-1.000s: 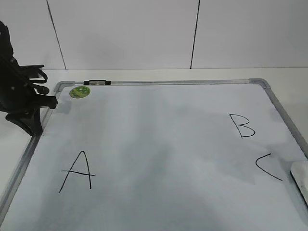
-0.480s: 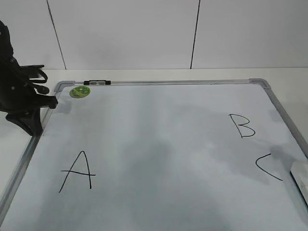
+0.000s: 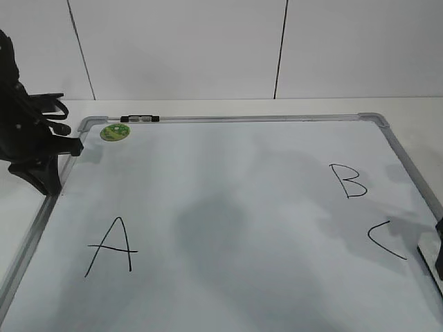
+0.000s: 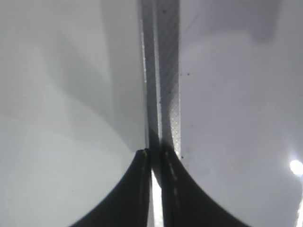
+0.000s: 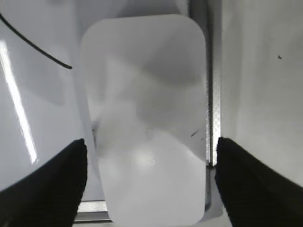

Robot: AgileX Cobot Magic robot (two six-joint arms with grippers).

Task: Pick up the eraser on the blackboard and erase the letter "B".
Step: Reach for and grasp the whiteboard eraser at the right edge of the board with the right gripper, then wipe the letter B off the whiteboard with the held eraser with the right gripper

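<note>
The eraser point(image 5: 147, 118) is a white rounded block lying at the blackboard's right edge, against the metal frame point(image 5: 214, 94). My right gripper point(image 5: 151, 182) is open, with one dark finger on each side of the eraser's near end, not touching it. In the exterior view only a dark finger point(image 3: 439, 250) shows at the right edge, above the eraser's dark base. The letter "B" point(image 3: 347, 181) is drawn on the blackboard point(image 3: 228, 207), up and left of the eraser. My left gripper point(image 4: 154, 158) is shut and empty over the board's left frame point(image 4: 163, 85).
A black "C" point(image 3: 385, 241) lies between the "B" and the eraser; its stroke also shows in the right wrist view point(image 5: 33, 45). A black "A" point(image 3: 111, 247) is at the left. A round green magnet point(image 3: 115, 131) and a black clip point(image 3: 138, 119) sit at the board's top left.
My right gripper has come down over the eraser at the board's right edge, hiding part of its white top in the exterior view. Arm shadows have spread over the board. The left arm has not moved.
</note>
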